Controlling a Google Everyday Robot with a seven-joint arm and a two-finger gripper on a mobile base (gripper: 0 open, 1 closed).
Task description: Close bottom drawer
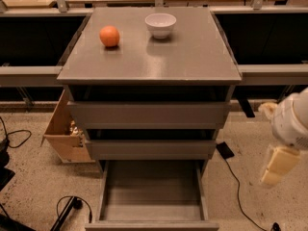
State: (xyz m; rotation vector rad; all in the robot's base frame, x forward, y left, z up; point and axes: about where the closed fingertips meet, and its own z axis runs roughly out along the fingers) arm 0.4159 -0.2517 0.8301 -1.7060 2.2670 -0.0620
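Observation:
The bottom drawer (151, 191) of the grey cabinet (192, 61) is pulled far out toward me. Its shallow grey tray is bare and its front edge (151, 225) lies at the bottom of the view. The middle drawer front (150, 149) and the taller top drawer front (148, 114) sit above it, each slightly out. My gripper (276, 166) hangs at the right edge of the view, to the right of the cabinet, at about the height of the bottom drawer, pointing down and apart from the drawer.
An orange (109, 36) and a white bowl (160, 24) stand on the cabinet top. A cardboard box (65, 131) sits on the floor left of the cabinet. Cables (67, 208) lie on the floor left and right. A black flat object (224, 150) lies by the right side.

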